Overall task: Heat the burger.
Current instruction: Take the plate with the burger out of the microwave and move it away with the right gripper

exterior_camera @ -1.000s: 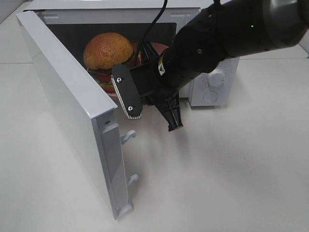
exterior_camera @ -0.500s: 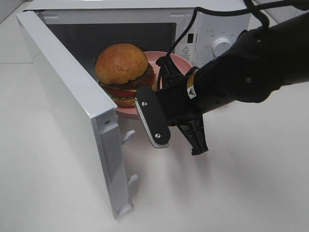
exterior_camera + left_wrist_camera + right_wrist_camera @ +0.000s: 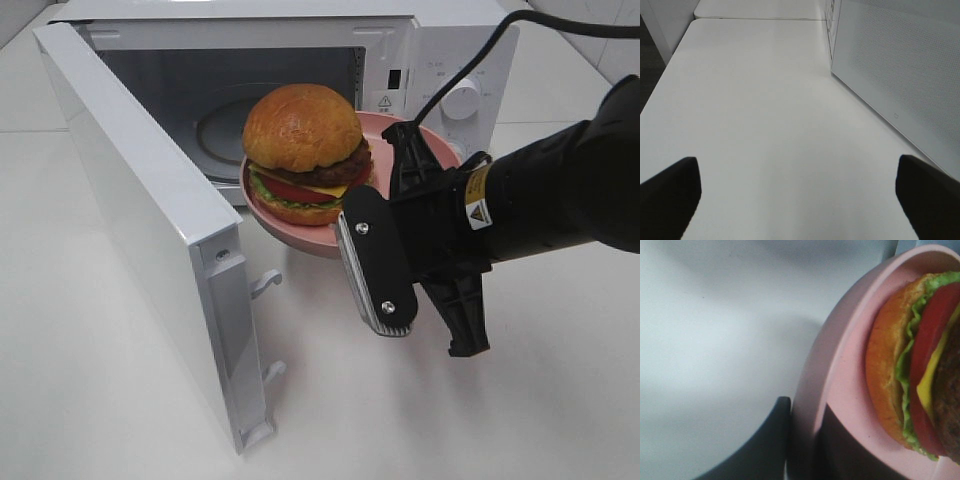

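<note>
The right pincer (image 3: 805, 440) clenches the pink plate (image 3: 300, 232) by its rim, keeping the burger (image 3: 305, 150) level outside the microwave (image 3: 430, 50); the left pincer (image 3: 797, 192) stands released.

The table (image 3: 520, 400) is a plain white surface. A white microwave (image 3: 450, 60) stands directly on it at the far edge, with its door (image 3: 150, 230) swung open toward the near-left part of the table. In the left wrist view, the table (image 3: 760, 125) runs alongside the door's perforated panel (image 3: 900, 75).
</note>
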Motion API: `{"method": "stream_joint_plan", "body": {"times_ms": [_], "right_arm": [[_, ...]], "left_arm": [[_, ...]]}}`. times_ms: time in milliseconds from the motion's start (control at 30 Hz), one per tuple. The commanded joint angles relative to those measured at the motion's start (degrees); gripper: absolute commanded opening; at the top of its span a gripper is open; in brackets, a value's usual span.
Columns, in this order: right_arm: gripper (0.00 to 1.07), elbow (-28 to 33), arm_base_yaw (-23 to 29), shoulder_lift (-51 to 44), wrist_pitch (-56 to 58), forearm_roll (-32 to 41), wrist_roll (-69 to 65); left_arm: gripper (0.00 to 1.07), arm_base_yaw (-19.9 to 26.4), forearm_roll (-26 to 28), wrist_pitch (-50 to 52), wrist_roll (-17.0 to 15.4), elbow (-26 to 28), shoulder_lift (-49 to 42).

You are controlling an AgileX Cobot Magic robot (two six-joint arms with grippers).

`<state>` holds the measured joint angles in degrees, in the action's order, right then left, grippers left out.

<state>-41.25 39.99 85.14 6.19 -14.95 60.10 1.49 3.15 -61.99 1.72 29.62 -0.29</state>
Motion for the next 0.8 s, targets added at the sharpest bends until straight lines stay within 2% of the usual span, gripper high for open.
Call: {"method": "stream_joint_plan", "body": {"times_ms": [33,567,633,733,800], "right_arm": [[0.0,1.8,-0.5,-4.4,-2.6,0.3,-1.4],[0.0,11.1,-0.5,-19.1,5.0,-0.6,-6.0],[0.0,13.1,-0.5,-23.1,7.7,-1.6,-7.6],[0.0,13.5,-0.5,-24.1,8.7,-1.9,-8.4],[0.0,14.2,-0.5,-27.1,13.4,-3.1,-11.2]], "left_arm": [[0.98,0.1,0.1,0.6,0.1,0.0,-0.2],[0.98,0.1,0.1,0.6,0.1,0.0,-0.2],[0.98,0.1,0.1,0.6,0.1,0.0,-0.2],[0.98,0.1,0.1,0.6,0.1,0.0,-0.2],[0.98,0.1,0.1,0.6,0.1,0.0,-0.2]]}}
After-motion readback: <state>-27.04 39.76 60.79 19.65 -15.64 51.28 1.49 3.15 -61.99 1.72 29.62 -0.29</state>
